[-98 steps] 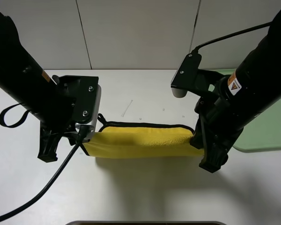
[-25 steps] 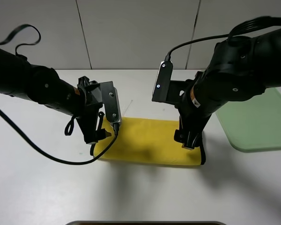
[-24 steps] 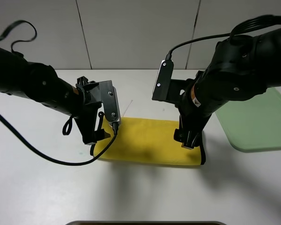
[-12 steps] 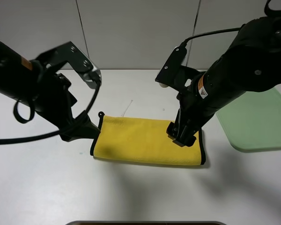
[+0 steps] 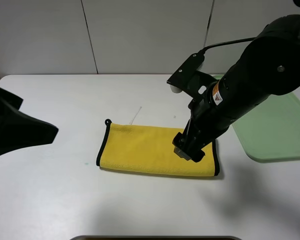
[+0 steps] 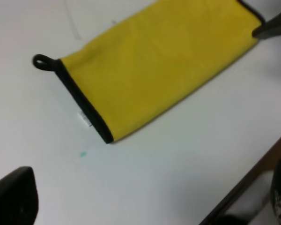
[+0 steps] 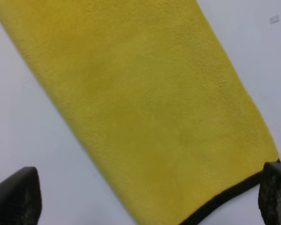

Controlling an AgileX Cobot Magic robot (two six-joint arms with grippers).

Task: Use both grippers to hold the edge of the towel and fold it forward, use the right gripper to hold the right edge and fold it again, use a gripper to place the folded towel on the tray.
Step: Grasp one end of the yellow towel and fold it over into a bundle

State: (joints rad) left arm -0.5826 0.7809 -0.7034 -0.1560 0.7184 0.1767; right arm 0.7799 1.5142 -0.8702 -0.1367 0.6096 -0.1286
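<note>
The yellow towel (image 5: 145,150) lies flat on the white table as a long folded strip, with its black loop (image 5: 107,121) at the far left corner. Black trim binds its right edge (image 5: 217,159). My right gripper (image 5: 189,150) hangs open just over the towel's right part and holds nothing. In the right wrist view the right gripper (image 7: 145,194) spans the towel (image 7: 145,103) with its fingertips (image 7: 16,197) wide apart. My left arm (image 5: 17,132) is back at the far left. The left gripper (image 6: 147,199) is open and empty, off the towel (image 6: 154,65). The pale-green tray (image 5: 277,135) sits at the right.
A thin pale scrap (image 5: 135,116) lies on the table just behind the towel. A small teal speck (image 6: 83,153) marks the table near the towel's left end. The table's front edge (image 6: 253,178) shows in the left wrist view.
The left gripper has come up off the towel. The left arm has swung far out to the left. The right gripper has shifted a little left over the towel. The towel lies still.
</note>
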